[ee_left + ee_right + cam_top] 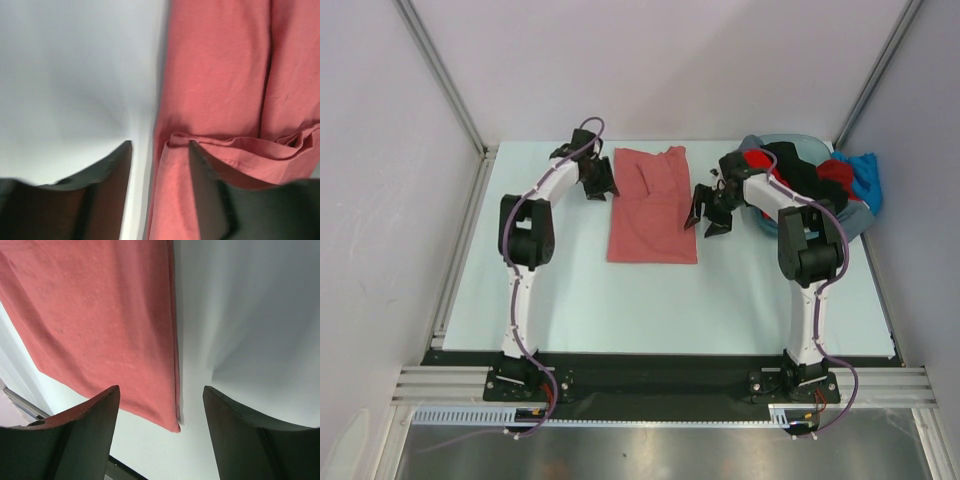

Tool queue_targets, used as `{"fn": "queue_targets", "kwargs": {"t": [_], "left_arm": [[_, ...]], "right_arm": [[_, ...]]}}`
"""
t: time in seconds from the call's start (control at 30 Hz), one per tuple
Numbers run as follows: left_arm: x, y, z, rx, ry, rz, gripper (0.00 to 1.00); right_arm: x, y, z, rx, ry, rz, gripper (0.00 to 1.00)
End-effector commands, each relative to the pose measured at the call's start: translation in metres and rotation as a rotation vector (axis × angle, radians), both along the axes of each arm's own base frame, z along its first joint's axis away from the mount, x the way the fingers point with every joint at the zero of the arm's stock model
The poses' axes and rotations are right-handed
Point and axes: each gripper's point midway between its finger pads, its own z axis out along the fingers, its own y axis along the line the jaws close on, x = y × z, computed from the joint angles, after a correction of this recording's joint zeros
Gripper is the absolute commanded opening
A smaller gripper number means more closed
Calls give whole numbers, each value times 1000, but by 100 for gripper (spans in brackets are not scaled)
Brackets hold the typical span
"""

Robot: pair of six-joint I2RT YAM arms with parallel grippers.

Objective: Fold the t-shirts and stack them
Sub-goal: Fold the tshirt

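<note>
I am holding both pincers over a pale blue-white table (pixel 570 300) that is sitting inside a booth of plain light walls (pixel 670 60). Slim metal posts (pixel 440 75) are running up at the upper left and upper right of the top view. A black strip (pixel 660 372) and a ribbed metal rail (pixel 650 422) are crossing the bottom of that frame, where my bases are bolted. The salmon-red t-shirt (pixel 650 215) is lying flat in the upper middle, folded into a long panel with a sleeve turned over its upper part. My left pincer (pixel 600 183) is hovering at the shirt's upper left edge with its jaws apart; its wrist view is showing one jaw over bare table and the other over the cloth's stitched hem. My right pincer (pixel 710 213) is hanging just beside the shirt's right edge, jaws spread and gripping nothing, with a corner of the shirt showing between them in its wrist view. At the upper right, a grey-blue basin (pixel 788 139) is holding a bright red t-shirt (pixel 755 160) and a black t-shirt (pixel 795 165), while a blue t-shirt (pixel 865 175) is drooping over its right rim.
</note>
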Motion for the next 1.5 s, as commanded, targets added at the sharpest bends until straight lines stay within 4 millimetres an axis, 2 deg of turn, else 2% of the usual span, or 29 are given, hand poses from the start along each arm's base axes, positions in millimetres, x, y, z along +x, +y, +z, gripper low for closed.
{"fn": "queue_targets", "kwargs": {"t": [0.0, 0.03, 0.07, 0.1, 0.17, 0.27, 0.3, 0.33, 0.37, 0.4, 0.43, 0.47, 0.5, 0.53, 0.57, 0.6, 0.63, 0.67, 0.7, 0.73, 0.83, 0.9, 1.1, 1.17, 1.27, 1.4, 1.47], "left_arm": [[-1, 23, 70, 62, -102, 55, 57], [-3, 24, 75, 61, -106, 57, 62], [-5, 25, 90, 58, -130, 62, 64], [-13, 27, 87, 63, -109, 64, 64], [-28, 31, 92, 71, -100, 69, 64], [-51, 35, 94, 61, -64, 101, 62], [-70, 34, 93, 37, -43, 105, 60], [-80, 32, 91, 13, -30, 116, 59], [-90, 28, 89, -40, -3, 171, 56], [-115, 25, 84, -101, 14, 191, 54], [-125, 20, 80, -174, 45, 273, 53], [-144, 17, 57, -217, 64, 308, 53], [-154, 13, 55, -267, 67, 338, 53], [-160, 9, 67, -349, 54, 402, 54], [-165, 8, 63, -381, 56, 430, 55], [-178, 7, 47, -394, 88, 457, 56], [-183, 5, 47, -422, 99, 471, 56], [-185, 3, 45, -442, 108, 498, 56], [-194, 1, 34, -433, 138, 506, 57], [-197, 1, 30, -433, 152, 529, 56], [-207, -4, 16, -450, 186, 574, 56], [-209, -6, 7, -464, 200, 601, 55], [-210, -6, -11, -465, 269, 689, 51], [-210, -5, -14, -469, 283, 725, 49], [-210, -3, -23, -457, 308, 761, 46], [-213, -4, -32, -455, 345, 788, 44], [-213, -2, -35, -453, 351, 805, 43]], "right_arm": [[1, -6, 31, -19, -65, -41, 74], [-1, -9, 28, -34, -59, -54, 75], [-1, -10, 29, -31, -62, -61, 75], [-2, -11, 33, -28, -71, -69, 77], [-6, -13, 37, -24, -66, -90, 78], [-15, -18, 35, -36, -50, -144, 80], [-17, -20, 36, -37, -50, -170, 80], [-20, -21, 44, -26, -69, -198, 81], [-14, -18, 50, 13, -88, -265, 83], [-30, -21, 35, 21, -50, -300, 84], [-32, -20, 46, 61, -84, -335, 85], [-36, -15, 37, 117, -79, -405, 86], [-38, -14, 37, 149, -86, -440, 86], [-38, -11, 46, 190, -108, -471, 87], [-34, -7, 48, 233, -138, -495, 87], [-46, -8, 34, 240, -90, -549, 87], [-49, -8, 31, 252, -91, -567, 86], [-45, -7, 37, 286, -131, -584, 83], [-46, -6, 36, 304, -122, -629, 82], [-54, -8, 25, 305, -117, -653, 81], [-62, -8, 16, 332, -91, -734, 69], [-65, -8, 8, 303, -90, -769, 64], [-67, -2, -2, 258, -87, -827, 60], [-74, 0, -7, 226, -70, -847, 59], [-75, -5, -12, 202, -74, -893, 58], [-89, -13, -24, 157, -36, -948, 56], [-89, -14, -28, 158, -27, -963, 54]]}}
